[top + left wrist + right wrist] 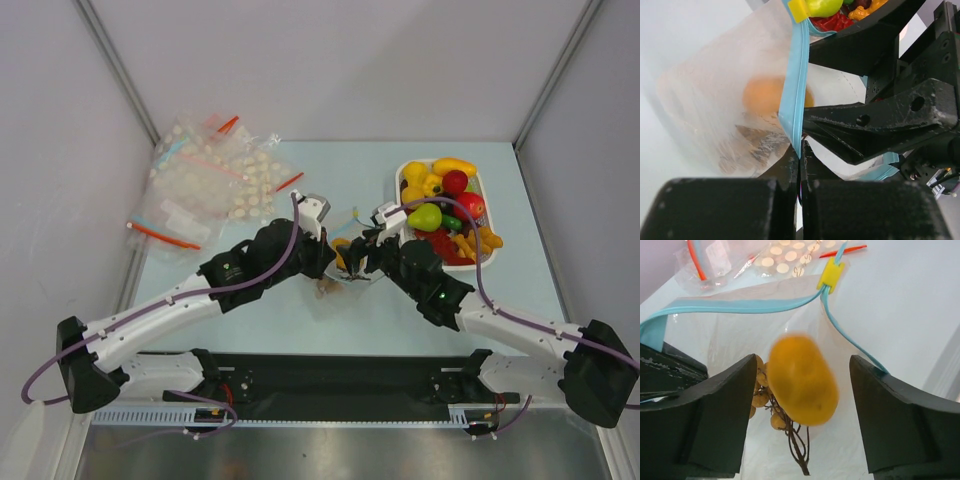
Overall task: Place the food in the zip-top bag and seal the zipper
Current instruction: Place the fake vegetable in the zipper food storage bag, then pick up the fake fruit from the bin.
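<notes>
Bag [720, 340] holds one orange fruit [802, 380] and one stemmed berry cluster [761, 399].

Overhead; wrist views close on bag [715, 85]

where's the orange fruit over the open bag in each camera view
Top external: orange fruit at table centre, between the two arms' tips.
Left wrist: left of centre, seen hazily through the zip-top bag.
Right wrist: mid-frame and blurred, between the fingers of the open right gripper.
Shared landmark: the light blue zipper.
</notes>
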Action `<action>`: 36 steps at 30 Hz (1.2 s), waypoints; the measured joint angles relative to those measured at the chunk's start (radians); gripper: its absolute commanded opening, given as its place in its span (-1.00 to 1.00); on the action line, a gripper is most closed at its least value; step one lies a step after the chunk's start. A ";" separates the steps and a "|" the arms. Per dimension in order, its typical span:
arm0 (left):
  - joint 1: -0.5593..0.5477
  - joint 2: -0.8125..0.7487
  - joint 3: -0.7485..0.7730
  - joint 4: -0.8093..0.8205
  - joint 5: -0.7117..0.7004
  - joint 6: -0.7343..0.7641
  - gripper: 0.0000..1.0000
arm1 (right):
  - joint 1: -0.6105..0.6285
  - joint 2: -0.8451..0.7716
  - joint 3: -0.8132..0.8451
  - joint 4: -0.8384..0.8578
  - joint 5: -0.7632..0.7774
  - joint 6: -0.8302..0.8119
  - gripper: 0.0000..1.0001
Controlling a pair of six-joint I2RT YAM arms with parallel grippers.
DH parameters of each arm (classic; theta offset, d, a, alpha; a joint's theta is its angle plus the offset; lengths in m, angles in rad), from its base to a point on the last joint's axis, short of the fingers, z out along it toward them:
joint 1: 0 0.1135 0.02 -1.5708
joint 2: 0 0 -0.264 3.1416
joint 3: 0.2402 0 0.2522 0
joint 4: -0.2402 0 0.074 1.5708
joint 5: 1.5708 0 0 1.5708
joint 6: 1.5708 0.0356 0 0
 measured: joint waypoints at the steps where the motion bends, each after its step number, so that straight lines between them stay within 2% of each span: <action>1: 0.000 0.000 0.000 -0.001 -0.001 0.000 -0.99 | 0.000 0.000 0.004 -0.008 -0.002 -0.001 0.65; 6: 0.017 0.003 -0.001 -0.001 -0.011 -0.020 -1.00 | 0.000 -0.005 0.011 -0.024 -0.013 -0.002 0.68; 13: 0.069 0.007 -0.017 -0.002 -0.042 -0.052 -0.99 | 0.000 -0.066 0.011 -0.057 0.019 -0.005 0.47; 18: 0.076 0.001 -0.037 -0.003 -0.108 -0.065 -1.00 | -0.050 -0.166 0.011 -0.082 0.069 0.024 0.43; 20: 0.076 -0.008 -0.046 -0.002 -0.134 -0.068 -0.99 | -0.103 -0.206 0.010 -0.097 0.082 0.054 0.46; 23: 0.076 -0.020 -0.053 -0.003 -0.164 -0.068 -0.99 | -0.190 -0.258 0.010 -0.130 0.116 0.112 0.60; 27: 0.076 -0.022 -0.054 -0.003 -0.184 -0.067 -0.99 | -0.331 -0.291 0.006 -0.190 0.136 0.211 0.99; 31: 0.076 -0.022 -0.053 -0.003 -0.185 -0.067 -0.99 | -0.447 -0.261 0.006 -0.264 0.152 0.324 0.99; 36: 0.076 -0.022 -0.054 -0.003 -0.187 -0.067 -0.99 | -0.484 -0.144 0.024 -0.375 0.217 0.522 0.99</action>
